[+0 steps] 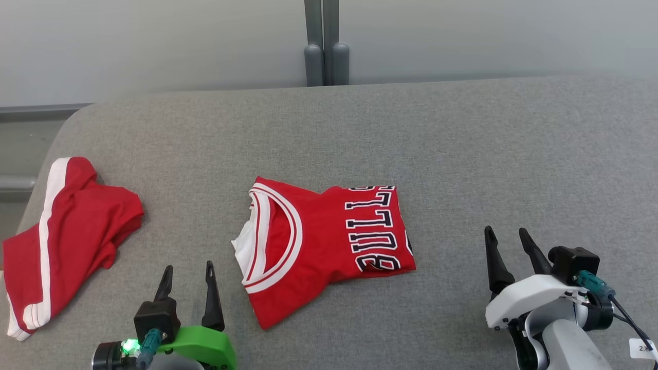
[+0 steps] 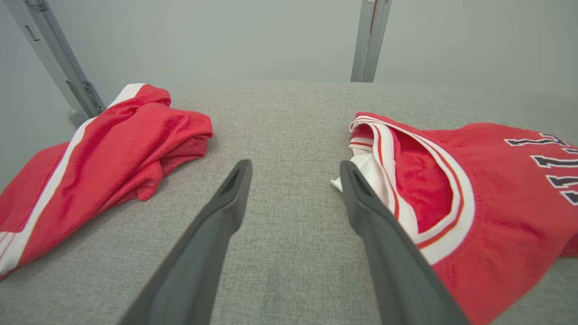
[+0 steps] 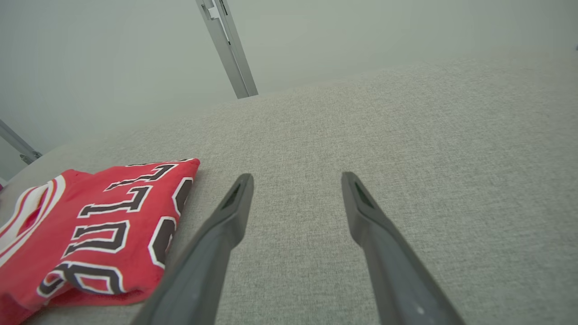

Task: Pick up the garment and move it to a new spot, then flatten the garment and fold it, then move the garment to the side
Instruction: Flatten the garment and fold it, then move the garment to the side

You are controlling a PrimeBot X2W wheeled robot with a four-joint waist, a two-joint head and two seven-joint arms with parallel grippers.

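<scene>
Lying folded mid-desk [image 1: 462,154]: red jersey [image 1: 329,231], between left gripper [image 1: 188,265] and right gripper [image 1: 506,230]; both jaws wide open, empty. Crumpled red shorts [image 1: 67,231] far left. Likely step: shifting aside; pinch all layers at both edges, keep level.

Left claw [image 1: 188,265] spread; right claw [image 1: 506,230] spread

Two red garments: one folded Bulls jersey [image 1: 329,236], one crumpled pair of shorts [image 1: 72,226] with a white side stripe. One grey fabric-covered table [image 1: 462,144]. Two grippers: left gripper [image 1: 188,265] on one green mount [image 1: 205,344], right gripper [image 1: 506,229] on one white mount [image 1: 524,298]. Four long dark fingers [image 1: 212,303] in all, two apiece. Two teal cable connectors [image 1: 591,282], one per wrist. Two grey round-topped posts [image 1: 313,64] side by side behind the table. One small white tag [image 1: 642,348].
</scene>
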